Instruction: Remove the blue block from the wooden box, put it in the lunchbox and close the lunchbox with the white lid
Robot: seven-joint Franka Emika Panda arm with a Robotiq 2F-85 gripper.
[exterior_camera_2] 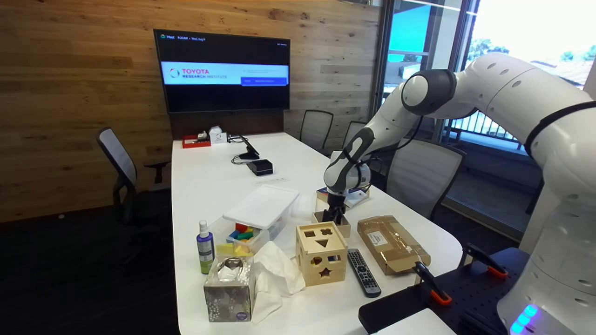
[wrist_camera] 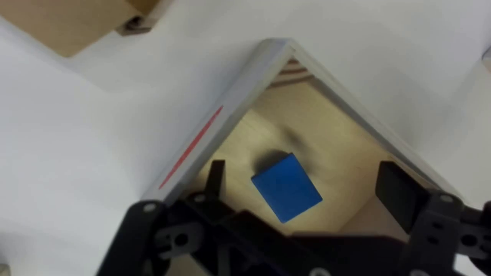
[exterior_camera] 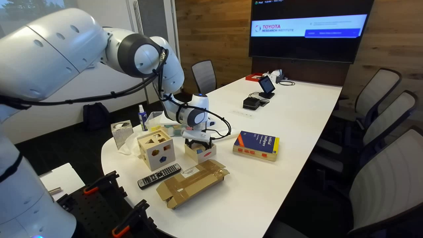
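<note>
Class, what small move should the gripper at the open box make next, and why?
Probably ease the gripper down a little before closing, since the wrist view shows it open, with the blue block seen ungripped between its fingers, on the floor of the open box.

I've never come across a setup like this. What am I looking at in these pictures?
That is a white jointed robot arm with a black two-fingered gripper for a hand. Both exterior views watch the white table from outside the robot; the wrist view looks down past the gripper. Nothing is held: the open gripper straddles a small blue block lying in an open pale wooden box. Nearby are a wooden cube with shaped holes, a black remote, a brown cardboard box and a clear plastic container partly covered by a white lid.
</note>
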